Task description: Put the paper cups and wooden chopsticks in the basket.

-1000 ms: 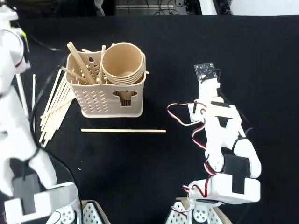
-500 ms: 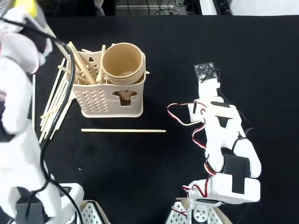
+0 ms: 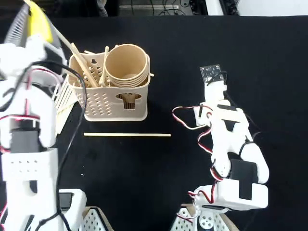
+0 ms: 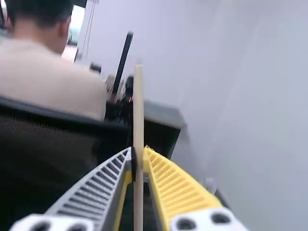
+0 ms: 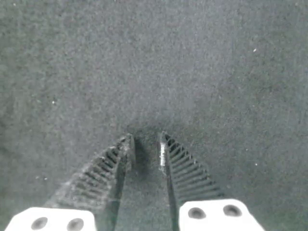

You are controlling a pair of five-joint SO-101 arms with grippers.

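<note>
Pinching a chopstick (image 4: 138, 120), left fingers (image 4: 168, 178) hover high above the table.

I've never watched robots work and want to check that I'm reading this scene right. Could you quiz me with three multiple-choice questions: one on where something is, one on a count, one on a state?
1. Where are the paper cups?
A) stacked in the basket
B) lying beside it
C) in a gripper

2. How many chopsticks lie alone on the table between the basket and the arms' bases?
A) none
B) one
C) three

3. The left gripper is:
A) open and empty
B) shut on a chopstick
C) shut on a cup

Answers:
1 A: the stack sits inside the basket.
2 B: one lone chopstick lies there.
3 B: its wrist view shows the chopstick clamped between the jaws.
</note>
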